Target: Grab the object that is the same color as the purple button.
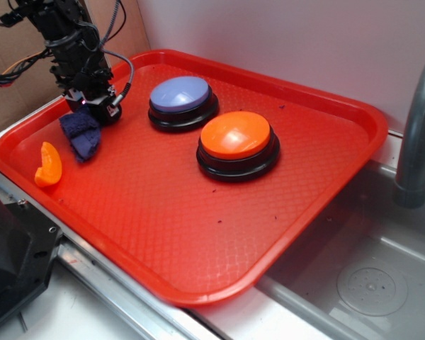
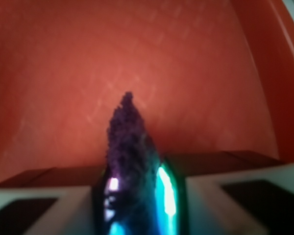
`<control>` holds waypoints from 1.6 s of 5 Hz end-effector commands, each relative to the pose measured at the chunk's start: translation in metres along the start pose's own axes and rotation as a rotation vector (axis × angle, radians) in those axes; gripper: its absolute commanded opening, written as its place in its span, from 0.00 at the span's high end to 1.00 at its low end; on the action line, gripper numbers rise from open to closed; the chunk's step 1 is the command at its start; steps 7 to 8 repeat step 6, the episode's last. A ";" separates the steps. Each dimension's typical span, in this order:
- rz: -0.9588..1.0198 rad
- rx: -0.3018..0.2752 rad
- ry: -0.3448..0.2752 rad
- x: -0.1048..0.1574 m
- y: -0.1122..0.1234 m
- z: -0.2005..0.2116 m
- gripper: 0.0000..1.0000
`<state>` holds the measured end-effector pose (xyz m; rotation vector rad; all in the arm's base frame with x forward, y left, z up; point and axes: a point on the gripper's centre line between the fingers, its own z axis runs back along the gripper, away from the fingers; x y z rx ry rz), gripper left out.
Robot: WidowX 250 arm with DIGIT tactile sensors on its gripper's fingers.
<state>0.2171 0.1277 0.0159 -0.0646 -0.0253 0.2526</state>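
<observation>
Purple fuzzy cloth (image 1: pixel 81 134) sits pinched between the fingers of the hand (image 1: pixel 92 113), at the far left of the red tray (image 1: pixel 163 212). Just right stands the purple button (image 1: pixel 181 99); an orange plastic piece (image 1: pixel 48 166) lies nearer.

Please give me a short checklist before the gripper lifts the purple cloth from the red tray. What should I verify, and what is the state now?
1. Gripper shut on the purple cloth: ok, wrist view shows cloth pinched between the fingers.
2. Colour matches the purple button: ok.
3. Orange curved piece not caught: ok, apart.
4. Cloth clear of the red tray: cannot tell.
5. Grip depth: cannot tell, blurred.
</observation>
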 end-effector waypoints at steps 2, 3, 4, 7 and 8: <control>-0.185 0.060 -0.060 0.003 -0.086 0.102 1.00; -0.241 0.024 -0.083 -0.018 -0.112 0.120 1.00; -0.296 -0.004 -0.071 -0.036 -0.127 0.131 1.00; -0.290 0.015 0.000 -0.035 -0.131 0.130 1.00; -0.290 0.015 0.000 -0.035 -0.131 0.130 1.00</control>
